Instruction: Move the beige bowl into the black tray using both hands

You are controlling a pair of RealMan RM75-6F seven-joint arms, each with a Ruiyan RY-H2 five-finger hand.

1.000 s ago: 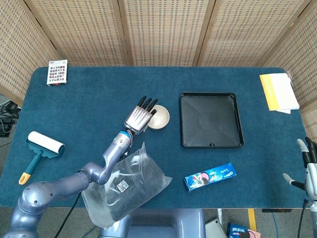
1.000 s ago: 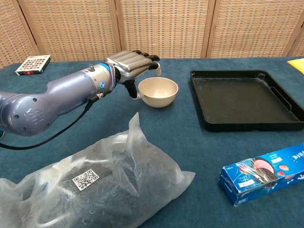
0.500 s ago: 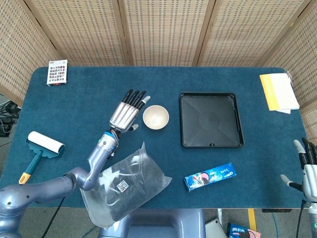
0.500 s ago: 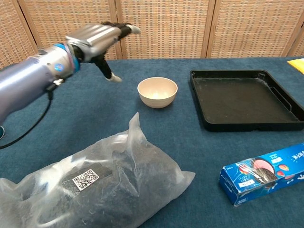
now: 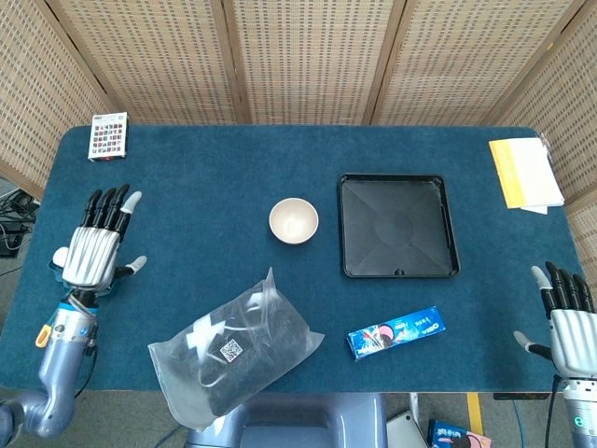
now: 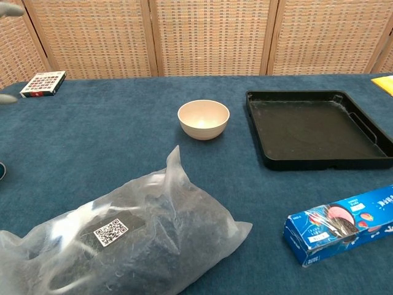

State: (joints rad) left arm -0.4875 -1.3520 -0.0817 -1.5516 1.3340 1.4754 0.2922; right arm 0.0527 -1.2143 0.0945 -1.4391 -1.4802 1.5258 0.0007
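Note:
The beige bowl [image 5: 294, 221] [image 6: 204, 119] stands upright on the blue table, just left of the black tray [image 5: 398, 225] [image 6: 316, 128], which holds nothing. My left hand [image 5: 96, 248] hovers over the table's left edge, far from the bowl, fingers spread and holding nothing. Only two blurred fingertips of it show at the upper left edge of the chest view. My right hand [image 5: 563, 314] is at the table's lower right corner, fingers apart and empty, well right of the tray.
A clear plastic bag with dark contents [image 5: 233, 348] [image 6: 123, 236] lies near the front edge. A blue cookie box [image 5: 395, 332] [image 6: 344, 222] sits below the tray. A card box [image 5: 108, 136] is at the back left, yellow papers [image 5: 524, 174] at the back right.
My left hand has swung away from beside the bowl to the table's far left edge, leaving the bowl where it stood. My right hand edged slightly inward.

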